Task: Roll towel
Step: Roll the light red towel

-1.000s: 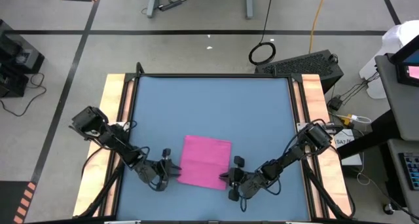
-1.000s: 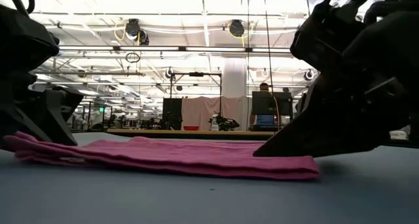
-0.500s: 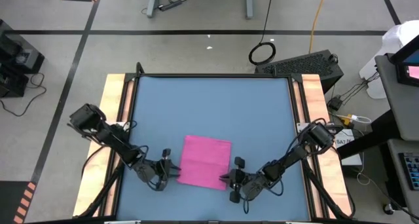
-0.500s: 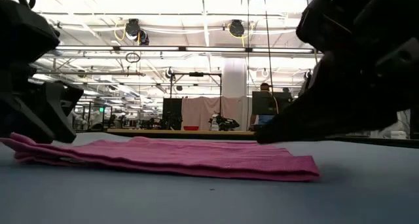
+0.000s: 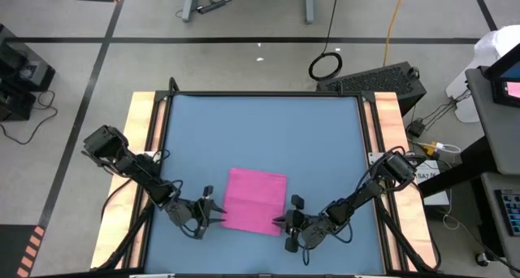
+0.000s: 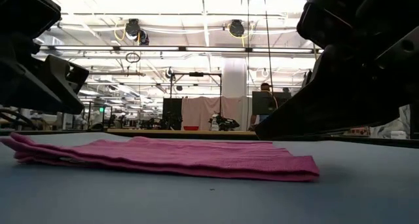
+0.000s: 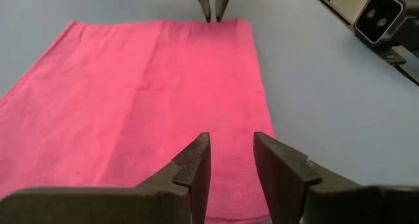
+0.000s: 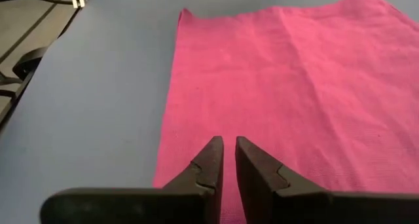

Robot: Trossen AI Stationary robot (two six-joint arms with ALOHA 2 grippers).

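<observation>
The magenta-pink towel (image 5: 256,199) lies flat on the blue tabletop (image 5: 260,132), near its front edge, and in the low view (image 6: 163,157) it shows as a low stack of layers. My left gripper (image 5: 215,215) hovers over the towel's left edge (image 7: 231,140) with a small gap between its fingers, clear above the cloth in the low view (image 6: 65,76). My right gripper (image 5: 280,222) is at the towel's right edge (image 8: 228,140), fingers shut to a thin slit, low over the cloth (image 6: 262,133). My right gripper stands at the towel's right edge (image 8: 196,152) near the front corner, fingers slanting down from the table's right side. I cannot tell whether the fingertips touch the cloth.
Wooden rails (image 5: 146,148) run along the tabletop's left and right sides. The blue surface stretches bare behind the towel toward the far edge (image 5: 264,95). A dark case (image 5: 382,79) and cables lie beyond the table's far right corner.
My left gripper has gone up from the towel's left edge and now hangs clear above it. My right gripper has risen slightly at the right edge. The towel lies as before.
</observation>
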